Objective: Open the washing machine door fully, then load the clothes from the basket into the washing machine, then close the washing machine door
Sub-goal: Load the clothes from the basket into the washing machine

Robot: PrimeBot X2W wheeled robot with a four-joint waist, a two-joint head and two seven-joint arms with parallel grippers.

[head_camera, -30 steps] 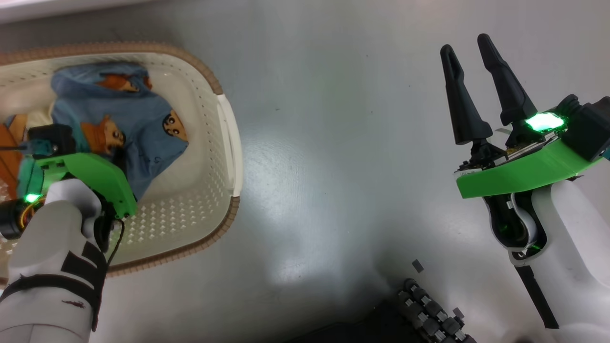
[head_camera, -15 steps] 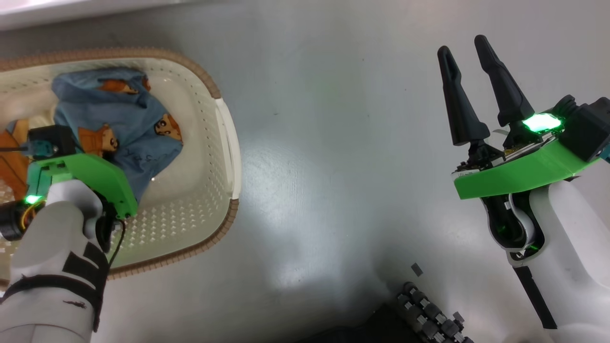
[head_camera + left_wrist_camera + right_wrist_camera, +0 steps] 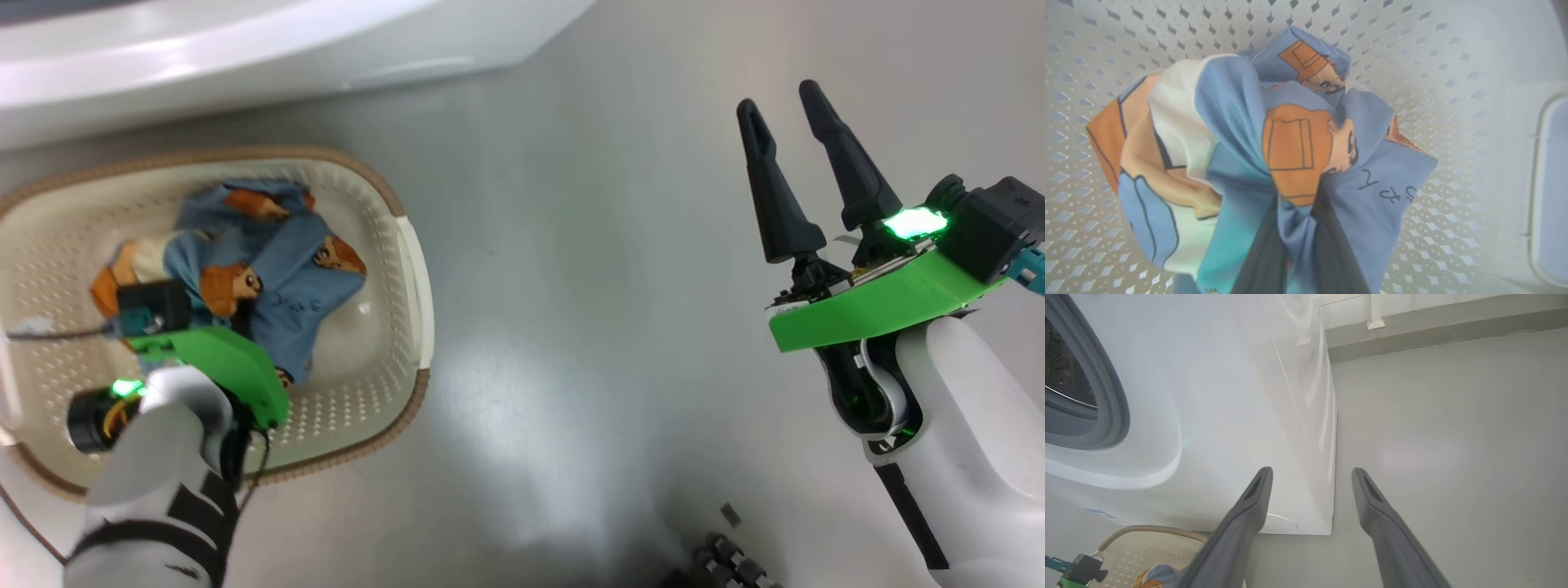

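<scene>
Left gripper (image 3: 1295, 222) clamped on clothes (image 3: 1229, 122) in basket (image 3: 1453, 61), tips buried; right gripper (image 3: 776, 96) spread, empty

We see bright, even light; glare pools on the floor (image 3: 506, 384), the clothes (image 3: 1290, 155) blur close up, and wrist-view edges bend.

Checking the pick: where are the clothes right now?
At the head view's left, the clothes lie bunched in the basket, pinched by the left gripper, just before the washing machine.
</scene>
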